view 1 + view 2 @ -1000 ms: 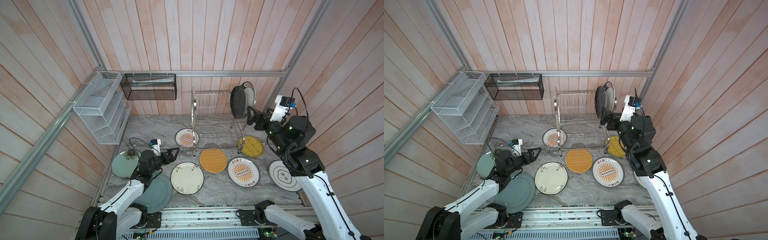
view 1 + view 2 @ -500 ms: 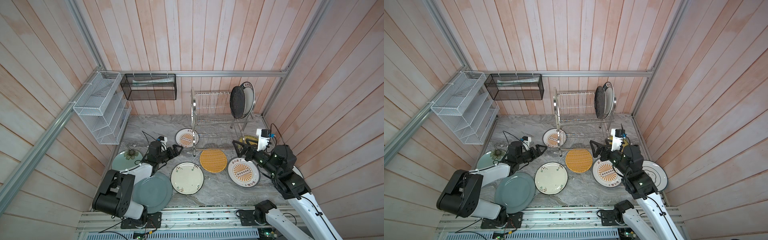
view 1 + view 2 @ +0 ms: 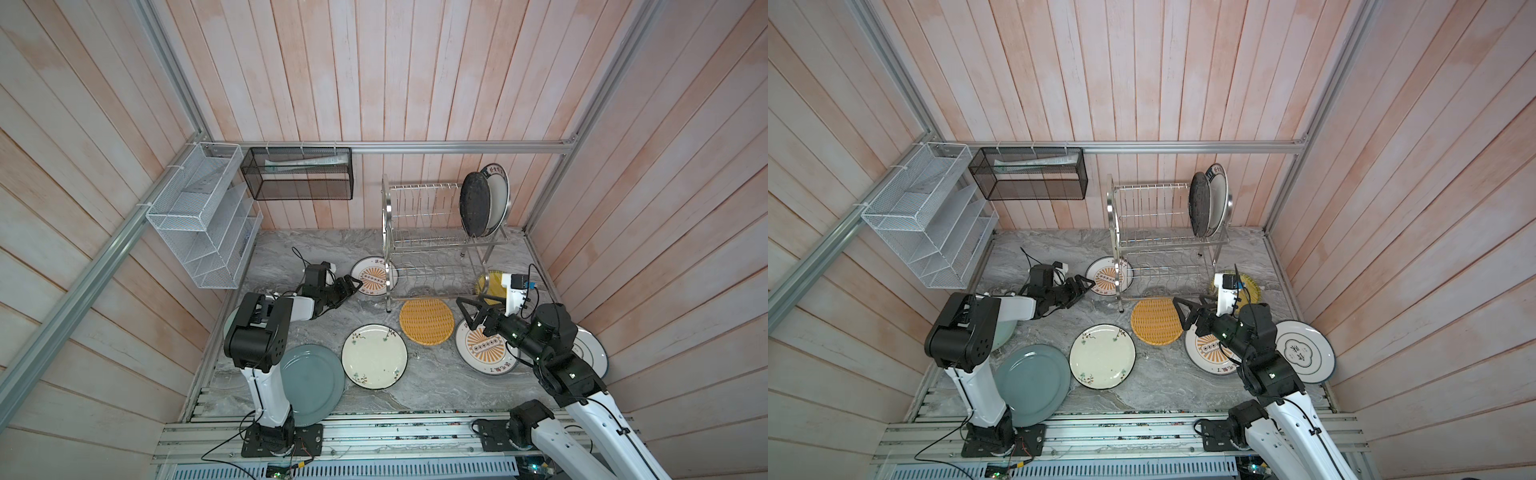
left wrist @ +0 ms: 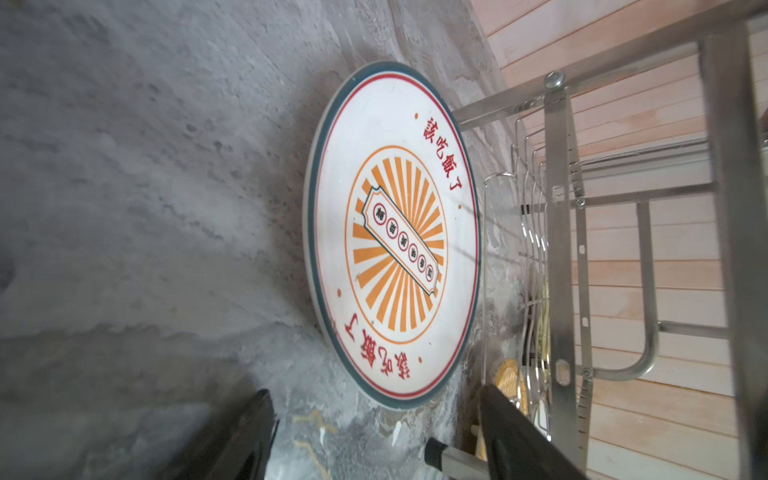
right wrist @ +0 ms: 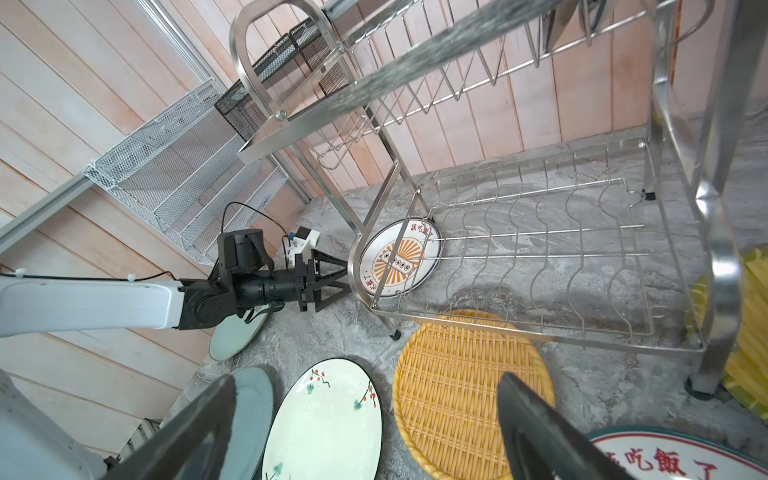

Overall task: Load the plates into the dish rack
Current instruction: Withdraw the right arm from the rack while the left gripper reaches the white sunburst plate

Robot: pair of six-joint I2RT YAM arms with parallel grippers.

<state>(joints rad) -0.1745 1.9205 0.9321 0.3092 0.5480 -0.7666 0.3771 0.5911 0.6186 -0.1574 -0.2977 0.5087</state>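
Left hand (image 3: 355,286), jaws apart, faces white orange-sunburst plate (image 3: 368,276); right hand (image 3: 470,299) wide.

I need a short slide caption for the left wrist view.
Left gripper, jaws apart, faces a sunburst plate lying on the grey table by the dish rack.

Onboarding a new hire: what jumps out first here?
The steel dish rack at the back holds just a black plate and a white plate, upright at its top tier's right end. The rest lie flat on the marble table; the open left gripper faces a sunburst plate at the rack's left frame.
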